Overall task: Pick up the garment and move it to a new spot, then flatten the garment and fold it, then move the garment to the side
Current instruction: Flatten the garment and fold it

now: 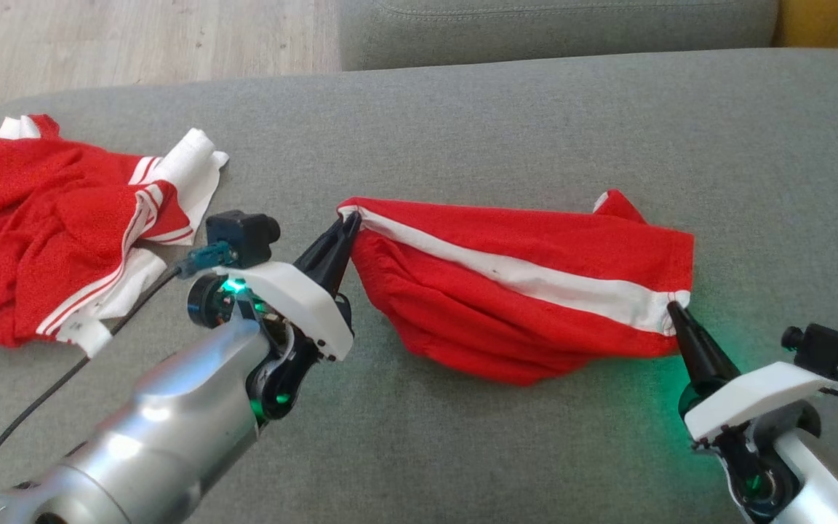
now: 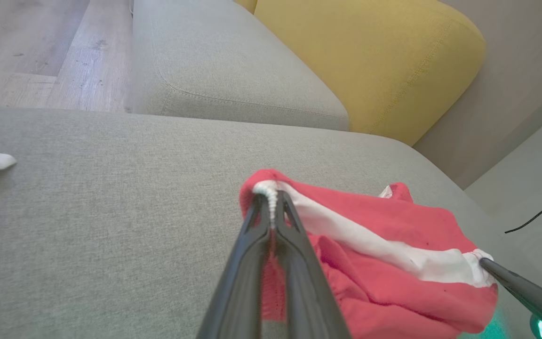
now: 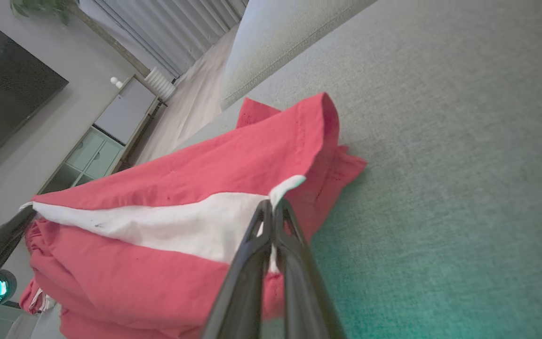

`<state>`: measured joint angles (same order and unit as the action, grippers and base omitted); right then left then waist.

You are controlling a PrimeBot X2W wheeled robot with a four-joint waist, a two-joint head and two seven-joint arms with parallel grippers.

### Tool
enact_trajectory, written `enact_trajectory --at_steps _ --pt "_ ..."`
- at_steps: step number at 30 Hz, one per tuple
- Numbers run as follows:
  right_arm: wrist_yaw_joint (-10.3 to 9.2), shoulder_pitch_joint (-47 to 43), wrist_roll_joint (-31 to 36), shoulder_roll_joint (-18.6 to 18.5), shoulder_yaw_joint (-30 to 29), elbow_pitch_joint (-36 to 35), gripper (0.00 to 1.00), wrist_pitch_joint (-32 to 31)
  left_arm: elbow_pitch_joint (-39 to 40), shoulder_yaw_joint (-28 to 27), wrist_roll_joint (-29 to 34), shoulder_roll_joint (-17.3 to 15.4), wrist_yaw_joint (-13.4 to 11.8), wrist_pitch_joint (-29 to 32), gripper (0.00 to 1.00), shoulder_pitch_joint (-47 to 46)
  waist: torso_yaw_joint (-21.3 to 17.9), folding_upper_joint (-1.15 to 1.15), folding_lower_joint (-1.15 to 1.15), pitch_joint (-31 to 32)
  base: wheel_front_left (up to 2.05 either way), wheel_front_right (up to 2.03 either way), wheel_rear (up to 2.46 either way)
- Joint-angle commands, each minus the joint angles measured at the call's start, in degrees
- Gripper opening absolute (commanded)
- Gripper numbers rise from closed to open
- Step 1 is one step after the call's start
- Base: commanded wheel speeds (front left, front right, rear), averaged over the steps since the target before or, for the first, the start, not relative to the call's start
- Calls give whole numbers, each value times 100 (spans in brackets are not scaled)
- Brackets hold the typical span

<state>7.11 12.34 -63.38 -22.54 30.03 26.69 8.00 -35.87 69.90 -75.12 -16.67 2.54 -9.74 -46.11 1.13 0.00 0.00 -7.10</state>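
Pinching crumpled red cloth garment (image 1: 499,320) by white-stripe ends, left gripper (image 1: 350,222) and right gripper (image 1: 672,309) grip only hem; uneven pull could slip one.

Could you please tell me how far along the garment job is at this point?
Done: both grasps are made; the left tool and right tool are shut on opposite ends of the white stripe on the garment. In hand: holding it by those ends on the grey cushion. Left: it lies bunched, so flattening, folding and moving it aside remain. Whether it was already relocated I cannot tell.
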Motion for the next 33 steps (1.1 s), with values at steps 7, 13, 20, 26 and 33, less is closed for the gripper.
enact_trajectory --at_steps 7,13,20,26,33 --pt "37 541 -69 -568 -60 -581 0 630 130 -357 131 -174 65 -256 0 -458 -61 0 0 36 0 0 0" --pt "37 1452 323 -1353 -831 -1413 0 695 546 -525 631 -391 44 -408 0 -1193 -134 0 0 -208 0 0 0" --pt "37 3339 402 -1911 -1103 -1306 0 581 380 -829 1521 -120 -60 -492 0 -2937 -93 0 0 -899 0 0 0" --pt "37 4911 330 -2212 -977 -1090 0 666 124 -1888 2583 411 -228 -523 0 -4048 -86 0 0 -1407 0 0 0" --pt "37 4715 53 -2375 -1213 -1434 0 696 528 -2863 3338 625 40 -525 0 -3133 -107 0 0 -1470 0 0 0"
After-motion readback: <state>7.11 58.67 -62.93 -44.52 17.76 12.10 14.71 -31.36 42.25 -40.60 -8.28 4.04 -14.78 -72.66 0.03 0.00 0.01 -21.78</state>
